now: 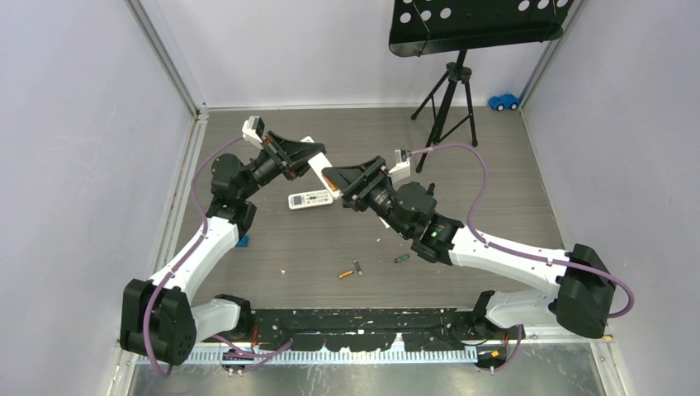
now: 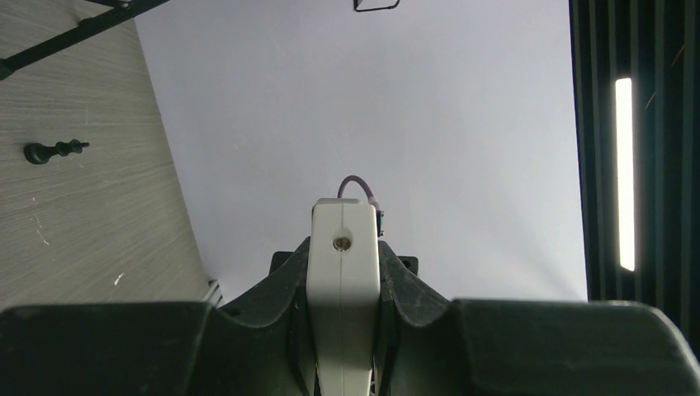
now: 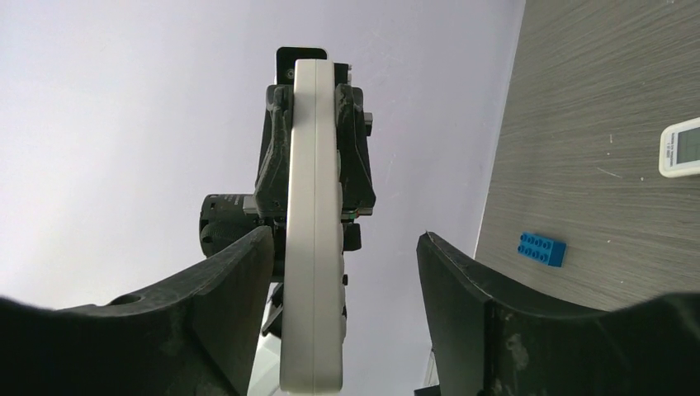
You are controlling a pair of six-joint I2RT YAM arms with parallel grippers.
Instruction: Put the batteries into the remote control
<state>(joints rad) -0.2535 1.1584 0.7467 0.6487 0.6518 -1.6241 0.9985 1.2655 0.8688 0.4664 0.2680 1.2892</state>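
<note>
The remote control point(image 3: 312, 239) is a long slim white bar held in the air, seen edge-on. My left gripper point(image 2: 342, 276) is shut on one end of it, both jaws pressed against its flat sides point(image 2: 342, 247). My right gripper point(image 3: 342, 247) is open around the other end: its left finger stands next to the remote, its right finger well apart. In the top view the two grippers meet over the table's middle, left point(image 1: 307, 161) and right point(image 1: 340, 178), with the remote point(image 1: 319, 170) between them. Three batteries lie on the table nearer the arm bases: orange point(image 1: 345, 273), dark point(image 1: 357, 266), green-and-black point(image 1: 401, 258).
A shorter white remote point(image 1: 309, 199) lies on the table under the grippers. A blue brick point(image 1: 241, 242) sits by the left arm. A music stand point(image 1: 462, 33) on a tripod and a blue toy car point(image 1: 503, 101) stand at the back right. A black peg point(image 2: 54, 150) lies on the table.
</note>
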